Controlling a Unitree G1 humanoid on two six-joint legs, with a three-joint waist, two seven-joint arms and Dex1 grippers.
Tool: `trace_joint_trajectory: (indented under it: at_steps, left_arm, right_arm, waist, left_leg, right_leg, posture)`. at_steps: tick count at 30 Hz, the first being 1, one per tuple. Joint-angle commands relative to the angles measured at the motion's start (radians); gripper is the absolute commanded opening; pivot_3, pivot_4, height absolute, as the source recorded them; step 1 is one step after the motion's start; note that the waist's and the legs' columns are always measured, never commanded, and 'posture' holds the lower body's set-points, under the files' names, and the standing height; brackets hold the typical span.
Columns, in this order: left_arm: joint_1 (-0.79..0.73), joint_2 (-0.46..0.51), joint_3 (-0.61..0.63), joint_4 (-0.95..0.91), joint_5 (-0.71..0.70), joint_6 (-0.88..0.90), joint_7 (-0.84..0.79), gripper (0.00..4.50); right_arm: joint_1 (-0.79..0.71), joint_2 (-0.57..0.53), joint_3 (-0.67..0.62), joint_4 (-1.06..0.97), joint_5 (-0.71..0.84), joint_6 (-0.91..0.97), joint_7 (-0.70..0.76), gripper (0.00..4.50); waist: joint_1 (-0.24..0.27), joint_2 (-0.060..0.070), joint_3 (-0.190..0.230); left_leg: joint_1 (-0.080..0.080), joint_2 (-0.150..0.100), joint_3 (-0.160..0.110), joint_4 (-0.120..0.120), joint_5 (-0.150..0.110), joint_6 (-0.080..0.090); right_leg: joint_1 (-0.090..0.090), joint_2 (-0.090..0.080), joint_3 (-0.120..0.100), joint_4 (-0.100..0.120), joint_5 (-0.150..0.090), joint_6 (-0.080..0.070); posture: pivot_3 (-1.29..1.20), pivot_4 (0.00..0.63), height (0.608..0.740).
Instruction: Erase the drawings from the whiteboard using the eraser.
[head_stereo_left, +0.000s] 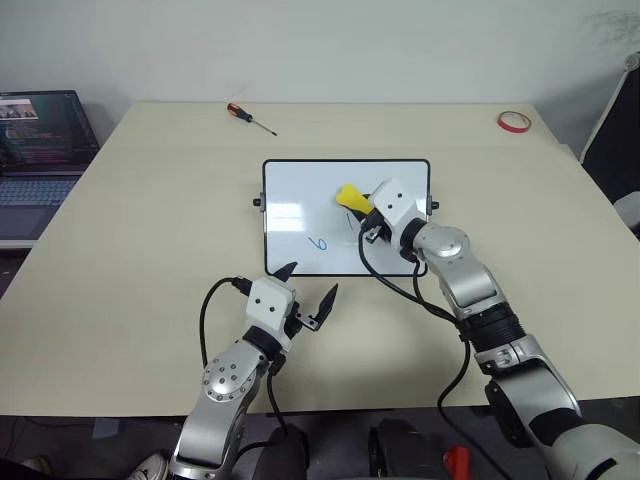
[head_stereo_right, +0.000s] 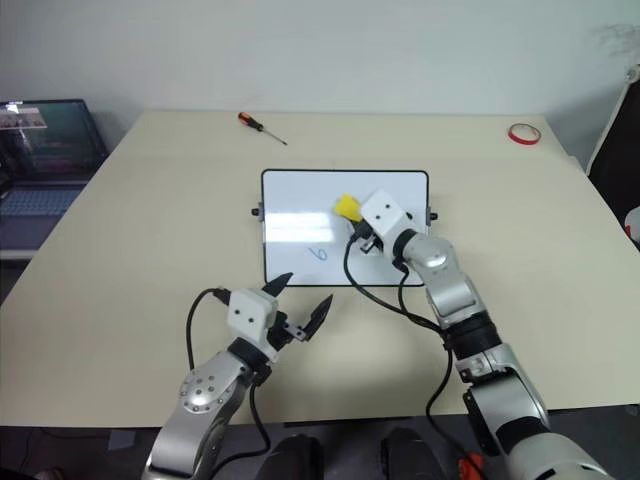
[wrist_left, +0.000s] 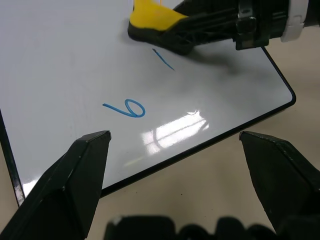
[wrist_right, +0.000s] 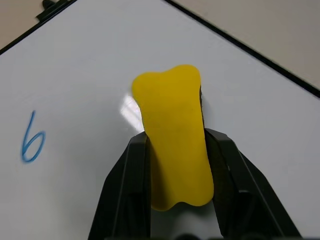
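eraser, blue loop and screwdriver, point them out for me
eraser (wrist_right: 172, 142), right wrist view, yellow top face
blue loop (wrist_left: 131, 107), left wrist view, its curl
screwdriver (head_stereo_left: 238, 111), left eye view, orange handle

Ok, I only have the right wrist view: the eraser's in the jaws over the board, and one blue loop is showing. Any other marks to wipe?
Observer: Yes, a short blue stroke right beside the eraser, on the near side of its black base.
Operator: Where's the left arm?
Observer: The left gripper is at the whiteboard's near edge, jaws open, holding nothing.
Operator: Anything else on the table?
Observer: A screwdriver lies beyond the board, and a red tape ring at the far right.
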Motion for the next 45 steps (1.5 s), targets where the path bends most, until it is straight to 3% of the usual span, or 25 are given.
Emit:
trace_joint_trajectory:
  at_steps: [1, 11, 17, 23, 37, 45]
  left_arm:
    - [0.005, -0.005, 0.0, -0.048, 0.001, -0.011, 0.009, 4.5]
    - [0.0, -0.008, 0.002, -0.031, -0.002, -0.021, 0.008, 4.5]
    - [-0.015, -0.01, 0.007, -0.018, -0.001, -0.024, 0.009, 4.5]
    - [-0.014, -0.016, 0.0, -0.019, 0.002, -0.024, 0.012, 4.5]
    - [-0.004, -0.002, 0.015, -0.028, -0.001, -0.02, 0.007, 4.5]
    - [-0.013, -0.001, 0.013, -0.021, -0.003, -0.018, 0.001, 4.5]
  right_arm:
    - [0.058, -0.058, 0.032, -0.027, -0.023, 0.087, 0.066, 1.18]
    - [0.122, -0.135, 0.072, -0.104, -0.025, 0.129, 0.161, 1.18]
    - [0.018, -0.037, -0.064, 0.036, 0.023, 0.017, -0.012, 1.18]
    - [-0.068, 0.001, -0.082, 0.152, 0.008, -0.075, -0.095, 1.18]
    - [0.085, -0.097, 0.097, -0.007, -0.039, -0.007, 0.171, 1.18]
    - [-0.021, -0.032, -0.006, 0.12, -0.023, -0.036, -0.011, 1.18]
  waist:
    - [0.001, 0.0, 0.0]
    - [0.012, 0.0, 0.0]
    - [0.007, 0.0, 0.0]
    - [0.008, 0.0, 0.0]
    - [0.009, 0.0, 0.0]
    - [0.003, 0.0, 0.0]
  left_leg:
    - [0.0, 0.0, 0.0, 0.0, 0.0, 0.0]
    - [0.001, -0.001, -0.001, 0.001, 0.0, 0.0]
    - [0.004, -0.001, 0.001, 0.001, 0.001, 0.0]
    - [0.004, -0.001, 0.002, 0.002, 0.002, 0.001]
    - [0.004, 0.0, 0.002, 0.001, 0.002, 0.001]
    - [0.005, 0.0, 0.002, 0.002, 0.002, 0.001]
  right_leg:
    - [0.0, 0.0, 0.0, 0.0, 0.0, 0.0]
    - [0.002, 0.0, -0.001, 0.0, 0.0, 0.0]
    - [0.003, 0.001, 0.0, 0.0, 0.002, 0.0]
    - [0.003, 0.002, 0.0, 0.0, 0.004, 0.001]
    - [0.003, 0.001, 0.0, 0.0, 0.004, 0.001]
    - [0.003, 0.002, 0.0, 0.001, 0.004, 0.001]
  posture:
    - [0.0, 0.15, 0.74]
    - [0.0, 0.15, 0.74]
    - [0.0, 0.15, 0.74]
    - [0.0, 0.15, 0.74]
    - [0.0, 0.15, 0.74]
    - [0.0, 0.15, 0.74]
